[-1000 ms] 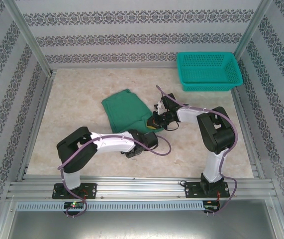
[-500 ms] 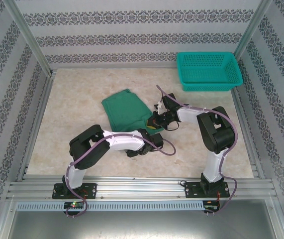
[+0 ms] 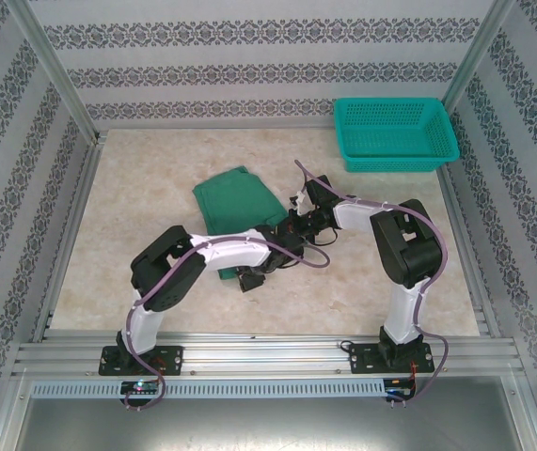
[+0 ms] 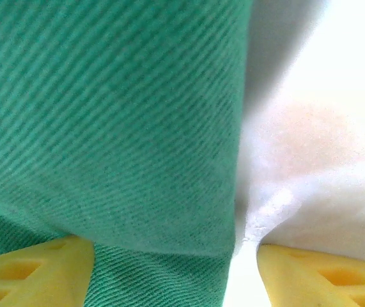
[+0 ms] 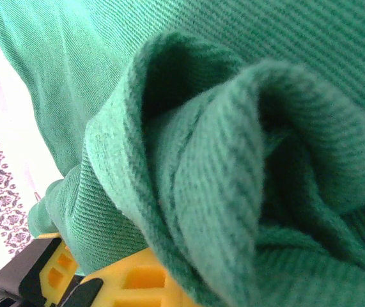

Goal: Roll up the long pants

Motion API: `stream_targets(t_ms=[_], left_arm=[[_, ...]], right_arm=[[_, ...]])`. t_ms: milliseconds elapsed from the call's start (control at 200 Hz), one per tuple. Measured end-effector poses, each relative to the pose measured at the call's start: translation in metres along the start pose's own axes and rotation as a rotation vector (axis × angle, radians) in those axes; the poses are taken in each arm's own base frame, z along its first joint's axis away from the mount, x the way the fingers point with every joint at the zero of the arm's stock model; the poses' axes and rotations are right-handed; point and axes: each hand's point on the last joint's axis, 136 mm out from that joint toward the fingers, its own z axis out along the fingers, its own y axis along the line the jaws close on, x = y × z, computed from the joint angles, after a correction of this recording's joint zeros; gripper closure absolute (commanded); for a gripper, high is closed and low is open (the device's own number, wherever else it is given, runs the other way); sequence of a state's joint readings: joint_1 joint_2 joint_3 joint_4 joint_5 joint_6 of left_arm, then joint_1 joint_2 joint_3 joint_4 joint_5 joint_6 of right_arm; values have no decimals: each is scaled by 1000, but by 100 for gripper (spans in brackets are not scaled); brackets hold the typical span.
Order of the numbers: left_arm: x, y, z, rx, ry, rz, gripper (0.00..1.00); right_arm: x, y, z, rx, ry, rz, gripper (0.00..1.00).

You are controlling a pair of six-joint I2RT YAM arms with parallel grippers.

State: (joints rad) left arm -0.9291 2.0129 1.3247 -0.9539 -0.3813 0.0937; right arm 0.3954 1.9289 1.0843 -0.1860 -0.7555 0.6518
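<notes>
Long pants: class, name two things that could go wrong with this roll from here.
1. The left gripper stands open over the edge of the long pants, so the bunched roll pinched in the shut right gripper may slacken.
2. Both grippers crowd the same near corner of the cloth and might knock together.

On table (image 3: 127, 235), long pants (image 3: 235, 202) lie at centre; mesh basket (image 3: 395, 132) in far right corner, well apart

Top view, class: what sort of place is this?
Likely a robot test cell, not a home: left arm and right arm bolted to a metal rail, framed patterned walls boxing in the table, pants and a basket on it.
</notes>
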Motion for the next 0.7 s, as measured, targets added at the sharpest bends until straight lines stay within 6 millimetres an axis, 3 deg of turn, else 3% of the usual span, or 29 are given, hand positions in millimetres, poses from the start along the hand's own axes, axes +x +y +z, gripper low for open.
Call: stream_targets(t_ms=[185, 570, 669, 699], left_arm=[[-3, 6, -5, -28, -91, -46, 26], [-8, 5, 0, -46, -22, 60, 27], [-8, 4, 0, -37, 15, 86, 37], [-9, 3, 1, -29, 31, 93, 45]], right_arm=[[0, 0, 0, -2, 3, 1, 100], [0, 0, 1, 0, 4, 1, 100], [0, 1, 1, 1, 5, 2, 100], [0, 1, 1, 1, 5, 2, 100]])
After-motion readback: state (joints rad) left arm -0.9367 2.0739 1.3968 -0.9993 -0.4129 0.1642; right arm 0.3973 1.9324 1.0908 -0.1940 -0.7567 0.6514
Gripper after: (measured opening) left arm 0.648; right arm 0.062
